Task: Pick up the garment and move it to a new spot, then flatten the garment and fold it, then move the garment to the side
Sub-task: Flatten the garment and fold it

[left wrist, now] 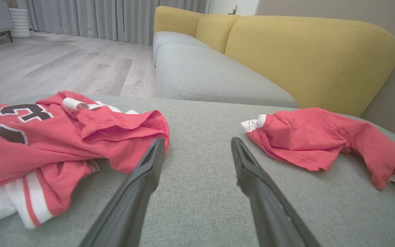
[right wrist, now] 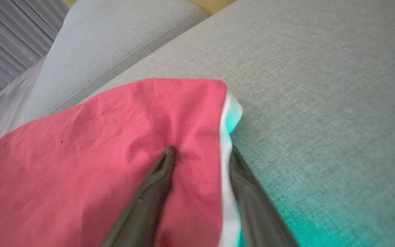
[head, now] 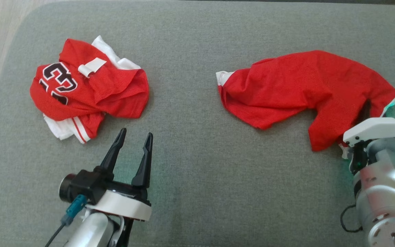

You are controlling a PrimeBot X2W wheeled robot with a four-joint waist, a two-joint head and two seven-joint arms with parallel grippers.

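R gripper [right wrist: 201,151] is spread w/ the red garment's [head: 297,85] white hem [right wrist: 223,161] sitting btwn its fingers, not pinched yet imo. Garment lies well right of the numbered jersey [head: 87,85]. Tip: go deeper past the hem b4 closing, or it'll prob slip. L gripper [head: 136,133] is spread too, empty, just beside the jersey.
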